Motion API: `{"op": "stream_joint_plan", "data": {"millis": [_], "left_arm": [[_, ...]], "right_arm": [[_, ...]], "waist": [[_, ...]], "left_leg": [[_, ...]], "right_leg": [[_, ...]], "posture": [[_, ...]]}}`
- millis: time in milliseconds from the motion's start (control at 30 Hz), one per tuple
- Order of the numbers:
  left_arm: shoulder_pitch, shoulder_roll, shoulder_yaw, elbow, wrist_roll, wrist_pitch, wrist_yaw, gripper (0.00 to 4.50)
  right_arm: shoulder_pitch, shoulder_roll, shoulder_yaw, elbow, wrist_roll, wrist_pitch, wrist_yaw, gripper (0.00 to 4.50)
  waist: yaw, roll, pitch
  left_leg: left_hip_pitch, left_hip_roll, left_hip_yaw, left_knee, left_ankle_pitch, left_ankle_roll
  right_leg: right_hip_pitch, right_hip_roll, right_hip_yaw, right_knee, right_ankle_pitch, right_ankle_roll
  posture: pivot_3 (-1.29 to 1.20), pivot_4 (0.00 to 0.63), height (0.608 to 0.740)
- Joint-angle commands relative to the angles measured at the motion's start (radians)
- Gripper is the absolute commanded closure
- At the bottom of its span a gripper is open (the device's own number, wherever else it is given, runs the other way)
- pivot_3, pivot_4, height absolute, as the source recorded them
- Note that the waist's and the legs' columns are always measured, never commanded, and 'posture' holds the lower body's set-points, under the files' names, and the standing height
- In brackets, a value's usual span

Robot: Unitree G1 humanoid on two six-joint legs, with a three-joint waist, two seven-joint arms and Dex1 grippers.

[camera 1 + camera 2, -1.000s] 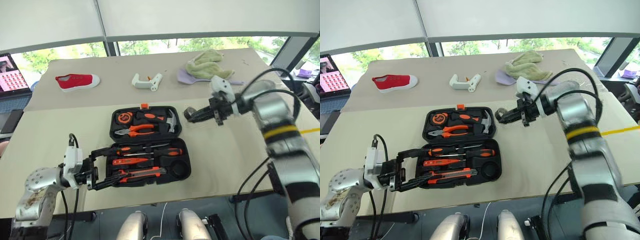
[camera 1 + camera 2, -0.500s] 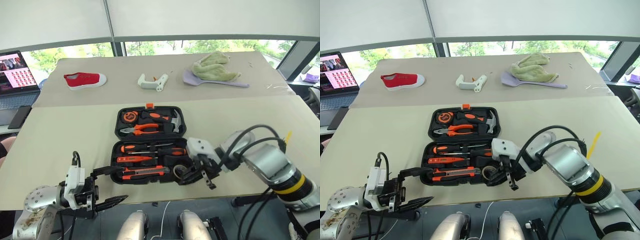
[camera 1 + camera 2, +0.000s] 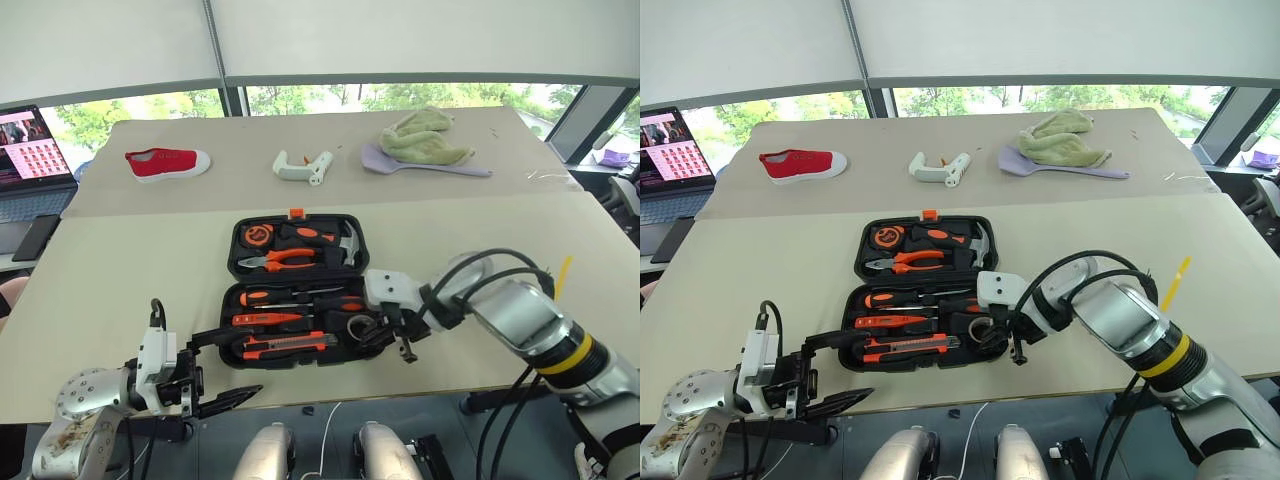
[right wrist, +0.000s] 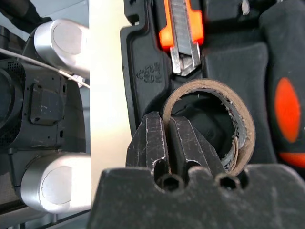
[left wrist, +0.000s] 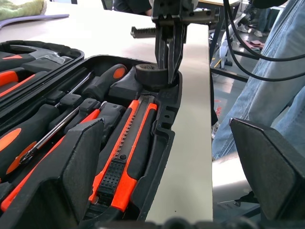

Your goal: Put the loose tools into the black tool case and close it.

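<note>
The right gripper [image 3: 998, 338], which a second ago was raised beyond the case, has come down and pinches the tape roll [image 4: 228, 124] at the near right recess of the open tool case [image 3: 300, 285]. The left gripper [image 3: 225, 365], fingers spread, hovers over the near edge of the tan table [image 3: 120, 260]; windows lie behind.

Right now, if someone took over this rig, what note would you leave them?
Right claw: shut on the tape roll, holding it by its wall over the round recess at the case's near right corner.
Left claw: open, holding nothing, off the near left corner of the black tool case.
Done: screwdrivers and utility knife sit in their recesses.
Left: release the roll, close the lid.
</note>
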Motion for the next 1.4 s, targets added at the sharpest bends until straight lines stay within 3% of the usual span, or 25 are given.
{"op": "stream_joint_plan", "data": {"millis": [33, 67, 267, 500, 567, 600, 633, 800, 967, 1167, 1400], "left_arm": [[0.008, 0.009, 0.024, -0.042, -0.009, -0.021, 0.013, 0.00], [0.010, 0.012, 0.028, -0.044, -0.010, -0.020, 0.015, 0.00], [0.001, 0.015, 0.071, -0.054, -0.039, 0.038, 0.087, 0.00], [-0.048, 0.039, 0.128, -0.040, -0.077, 0.188, 0.229, 0.00], [-0.104, 0.041, 0.129, 0.013, -0.027, 0.228, 0.321, 0.00], [-0.127, 0.043, 0.127, 0.036, -0.002, 0.245, 0.359, 0.51], [-0.161, 0.042, 0.123, 0.069, 0.034, 0.260, 0.412, 0.70], [-0.331, 0.032, 0.044, 0.221, 0.158, 0.331, 0.547, 2.57], [-0.434, 0.003, -0.055, 0.300, 0.222, 0.320, 0.532, 4.20], [-0.467, -0.022, -0.126, 0.316, 0.234, 0.288, 0.442, 4.20], [-0.473, -0.068, -0.206, 0.275, 0.266, 0.289, 0.412, 4.20]], "right_arm": [[-0.045, -0.037, 0.055, 0.012, -0.042, 0.008, 0.053, 4.46], [-0.050, -0.033, 0.051, 0.010, -0.029, 0.018, 0.061, 3.73], [-0.082, 0.045, -0.090, 0.057, 0.097, -0.040, 0.120, 1.84], [-0.025, 0.012, -0.264, 0.209, 0.144, -0.247, 0.183, 1.84], [0.031, 0.023, -0.335, 0.267, 0.147, -0.330, 0.151, 2.35], [0.050, 0.031, -0.355, 0.288, 0.143, -0.357, 0.136, 2.53], [0.074, 0.047, -0.376, 0.336, 0.101, -0.434, 0.075, 2.88], [0.122, 0.141, -0.390, 0.564, -0.098, -0.773, -0.180, 4.50], [0.099, 0.247, -0.376, 0.688, -0.162, -0.880, -0.280, 4.50], [0.124, 0.300, -0.370, 0.653, -0.149, -0.885, -0.253, 4.50], [0.263, 0.217, -0.423, 0.460, -0.108, -0.777, -0.226, 4.50]], "waist": [[-0.001, 0.000, 0.000], [-0.001, 0.000, 0.000], [0.000, 0.000, 0.000], [0.005, -0.001, 0.001], [0.006, -0.001, 0.001], [0.009, -0.002, 0.001], [0.008, -0.002, 0.001], [0.001, -0.002, 0.001], [-0.005, -0.003, 0.002], [0.001, -0.003, 0.002], [0.021, -0.003, 0.002]], "left_leg": [[0.000, 0.000, 0.000, 0.000, 0.000, 0.000], [0.000, 0.000, 0.000, 0.000, 0.000, 0.000], [0.000, 0.000, 0.000, 0.000, 0.000, 0.001], [0.000, -0.001, 0.000, 0.000, -0.001, 0.001], [0.000, -0.001, 0.000, 0.000, -0.001, 0.001], [0.000, -0.001, 0.000, 0.000, -0.001, 0.001], [0.000, -0.001, 0.000, 0.000, -0.001, 0.001], [0.001, -0.002, 0.000, 0.000, 0.000, 0.001], [-0.002, -0.003, 0.002, 0.000, 0.000, 0.000], [-0.008, -0.004, 0.002, 0.000, 0.001, -0.002], [-0.009, -0.004, 0.002, 0.000, 0.001, -0.001]], "right_leg": [[0.000, 0.000, 0.000, 0.000, 0.000, 0.000], [0.000, 0.000, 0.000, 0.000, 0.000, 0.000], [0.000, 0.000, -0.001, -0.001, 0.000, 0.000], [0.001, 0.000, -0.001, -0.001, 0.000, 0.000], [0.001, 0.000, -0.002, -0.001, 0.000, 0.000], [0.001, 0.000, -0.001, -0.001, 0.000, 0.000], [0.001, 0.001, -0.002, -0.001, 0.000, 0.000], [0.000, 0.002, -0.001, 0.002, 0.000, 0.000], [-0.005, 0.002, 0.001, 0.006, 0.000, 0.001], [-0.013, 0.001, 0.002, 0.008, 0.001, 0.001], [-0.013, 0.001, 0.001, 0.008, 0.001, 0.001]], "posture": [[0.00, 0.150, 0.740], [0.00, 0.150, 0.740], [0.00, 0.150, 0.740], [0.00, 0.150, 0.740], [0.00, 0.150, 0.740], [0.00, 0.150, 0.740], [0.00, 0.150, 0.740], [0.00, 0.150, 0.740], [0.00, 0.150, 0.740], [0.00, 0.150, 0.740], [0.00, 0.150, 0.740]]}}
